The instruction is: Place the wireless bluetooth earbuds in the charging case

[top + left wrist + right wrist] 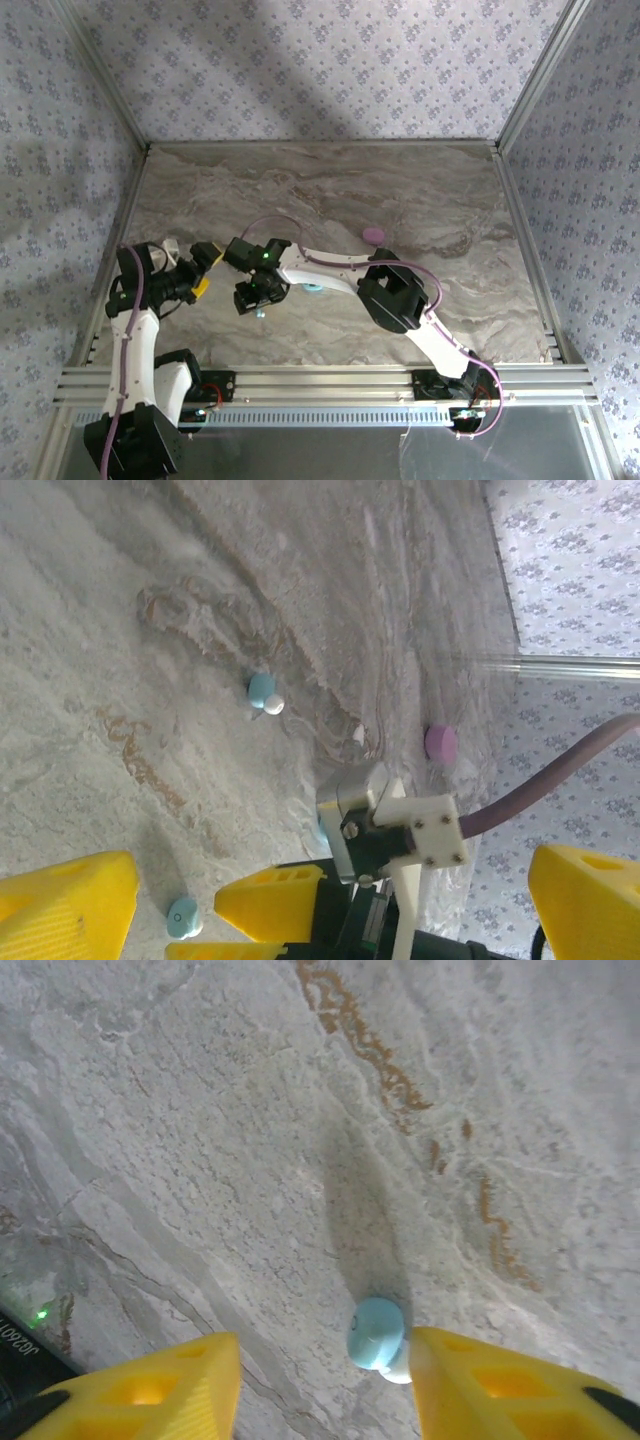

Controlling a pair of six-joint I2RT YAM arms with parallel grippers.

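**Blue earbud off-centre between half-open right jaws**

Between the two yellow fingers of the right gripper point(325, 1365), a middle-wide gap and nothing clamped. Inside that gap, toward 3 o'clock in the right wrist view, a light blue earbud point(377, 1332) on the marble table point(200, 1110). Touching or almost touching the finger on that side, well apart from the finger at 9 o'clock. Long axis from the blue cap at about 11 o'clock to the white tip at about 5 o'clock, so nearly across the line on which the jaws shut. Probably asks for a small shift toward 3 o'clock before any squeeze; otherwise a risk of pushing the bud sideways instead of pinching it.

From above, just at 9 o'clock of the right gripper, the left gripper point(205, 272), jaws at full width and holding nothing; clearly the farther one from this bud. Farther out, in the left wrist view, a second light blue earbud point(263, 692) with white tip. At about 2 o'clock from the right gripper in the top view, well apart, a pink oval pod point(373, 234), likely a charging case; open or closed, cannot tell.
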